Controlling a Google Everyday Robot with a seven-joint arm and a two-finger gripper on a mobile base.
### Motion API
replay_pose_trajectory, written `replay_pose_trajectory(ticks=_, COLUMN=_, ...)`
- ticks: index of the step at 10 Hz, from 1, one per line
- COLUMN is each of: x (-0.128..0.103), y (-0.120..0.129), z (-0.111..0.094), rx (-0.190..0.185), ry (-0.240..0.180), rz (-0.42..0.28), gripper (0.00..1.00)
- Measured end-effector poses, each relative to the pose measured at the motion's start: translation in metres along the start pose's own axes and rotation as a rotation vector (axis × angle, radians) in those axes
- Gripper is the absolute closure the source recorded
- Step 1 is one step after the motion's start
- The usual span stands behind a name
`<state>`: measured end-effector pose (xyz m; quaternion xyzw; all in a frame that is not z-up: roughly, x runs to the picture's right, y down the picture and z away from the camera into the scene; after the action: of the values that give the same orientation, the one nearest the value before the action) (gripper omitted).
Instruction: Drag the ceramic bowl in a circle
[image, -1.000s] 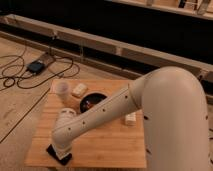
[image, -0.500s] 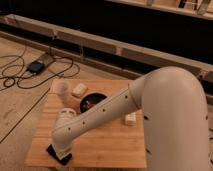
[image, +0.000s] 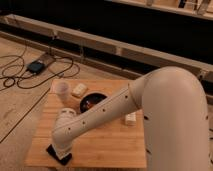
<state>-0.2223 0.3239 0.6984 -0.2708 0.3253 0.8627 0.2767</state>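
The ceramic bowl (image: 91, 101) is round, shallow and glossy black with a small orange-brown speck inside. It sits on the wooden table (image: 112, 142), towards the back and left of centre, partly hidden by my arm. My gripper (image: 60, 154) is down at the table's front left corner, well in front of the bowl and apart from it. The white arm (image: 115, 107) runs from the right across the table over the bowl's near edge.
A pale translucent cup (image: 62, 89) stands left of the bowl. A small pale block (image: 79, 90) lies behind the bowl, another pale block (image: 130, 118) right of the arm. Cables and a dark box (image: 36, 66) lie on the floor at left.
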Motion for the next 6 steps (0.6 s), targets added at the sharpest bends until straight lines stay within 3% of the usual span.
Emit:
replay_pose_trajectory(ticks=3, x=0.0, y=0.0, z=0.0, rx=0.0, ry=0.0, rz=0.0, gripper=0.85)
replay_pose_trajectory(ticks=4, x=0.0, y=0.0, z=0.0, rx=0.0, ry=0.0, rz=0.0, gripper=0.83)
replay_pose_trajectory(ticks=6, x=0.0, y=0.0, z=0.0, rx=0.0, ry=0.0, rz=0.0, gripper=0.62)
